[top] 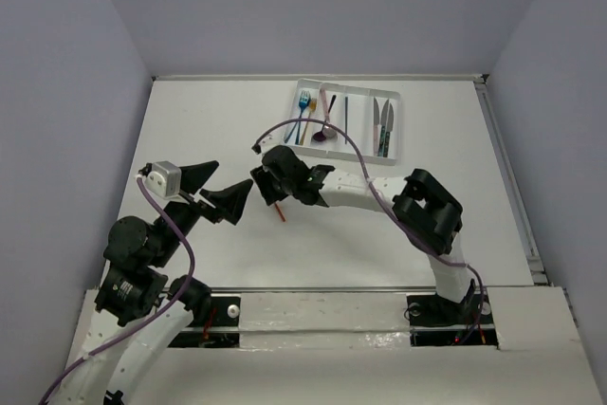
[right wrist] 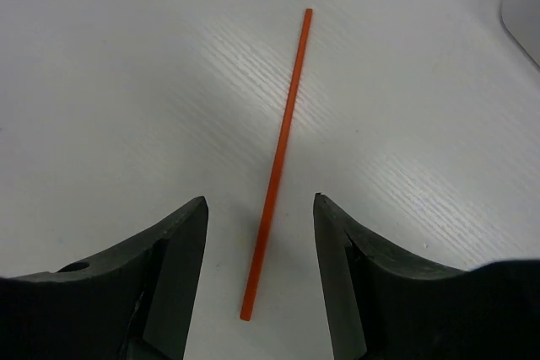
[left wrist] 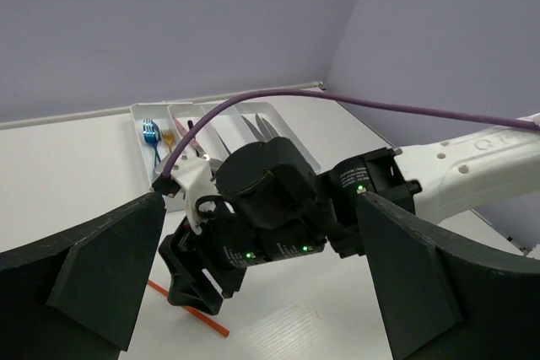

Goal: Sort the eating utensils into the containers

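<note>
jaws of the right gripper [right wrist: 261,204] stand partly open and empty, astride a chopstick [right wrist: 283,141]; those of the left gripper [top: 228,182] gape wide, holding nothing. beyond the right jaws lies a white ridged tray [top: 361,130] with cutlery [top: 327,120] in it. the chopstick is thin, straight, orange-red, flat on the table [right wrist: 126,82], its near end between the fingertips, touching neither.

I see a smooth, matt red chopstick [right wrist: 278,158] on a white table [right wrist: 126,82] with fine, faintly sheened grain. The right gripper [right wrist: 260,206] has fingers [right wrist: 169,267] that look like matt black plastic.
</note>
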### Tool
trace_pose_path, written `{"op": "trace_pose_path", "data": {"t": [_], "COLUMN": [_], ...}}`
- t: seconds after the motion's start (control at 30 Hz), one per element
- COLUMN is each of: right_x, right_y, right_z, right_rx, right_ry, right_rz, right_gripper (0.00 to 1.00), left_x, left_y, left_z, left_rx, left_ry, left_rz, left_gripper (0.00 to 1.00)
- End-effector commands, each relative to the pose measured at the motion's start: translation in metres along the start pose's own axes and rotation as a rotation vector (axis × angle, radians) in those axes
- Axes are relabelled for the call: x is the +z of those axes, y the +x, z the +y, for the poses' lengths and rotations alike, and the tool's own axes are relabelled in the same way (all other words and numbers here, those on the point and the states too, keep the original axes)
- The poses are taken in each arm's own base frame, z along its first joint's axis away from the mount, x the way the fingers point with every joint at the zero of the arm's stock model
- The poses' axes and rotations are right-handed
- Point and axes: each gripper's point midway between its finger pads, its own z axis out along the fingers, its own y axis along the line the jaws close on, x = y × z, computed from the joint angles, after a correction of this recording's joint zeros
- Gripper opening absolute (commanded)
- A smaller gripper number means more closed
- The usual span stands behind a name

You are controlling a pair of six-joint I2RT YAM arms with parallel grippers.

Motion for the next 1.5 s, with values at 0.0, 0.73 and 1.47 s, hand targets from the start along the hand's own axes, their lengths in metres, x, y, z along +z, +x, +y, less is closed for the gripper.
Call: {"op": "trace_pose_path", "data": {"t": [0.0, 0.73, 1.47], "right_x": [0.013, 0.005, -0.016], "right_y": [0.013, 0.022, -0.070], "right_z": [-0.020, -0.027, -0.327], "right_rx": [-0.021, -0.021, 0.525], "right_ry": [0.125, 0.290, 0.451], "right_rz": [0.046, 0.042, -0.192], "right_gripper": [0.58, 0.00, 0.00], "left_x": [-0.001, -0.002, 0.000], "left_y": [-0.019, -0.019, -0.018], "left_z": [-0.003, -0.005, -0.003], "left_rx": [0.014, 0.013, 0.018], "left_ry": [0.009, 0.016, 0.010], "left_rz": [-0.066, -0.069, -0.066], "left_gripper": [0.99, 0.99, 0.99]}}
